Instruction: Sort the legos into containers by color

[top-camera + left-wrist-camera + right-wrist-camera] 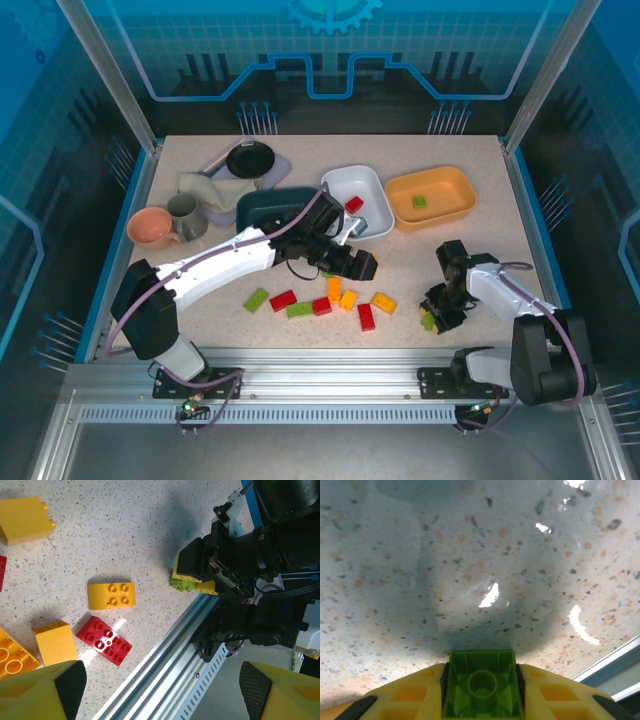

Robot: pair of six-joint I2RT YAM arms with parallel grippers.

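My right gripper is shut on a light green lego low over the table, near the front right edge. From the left wrist view, that green lego sits between the right gripper's yellow fingers. My left gripper hangs open and holds nothing, above the row of loose legos: green, red, orange, yellow. Below the left gripper lie a red lego and a yellow lego. The teal dish, white dish and yellow-orange dish stand at the back.
The white dish holds a red lego and the yellow-orange dish a green one. A pink cup, a grey mug and a black pan stand at the back left. The aluminium front rail runs just past the legos.
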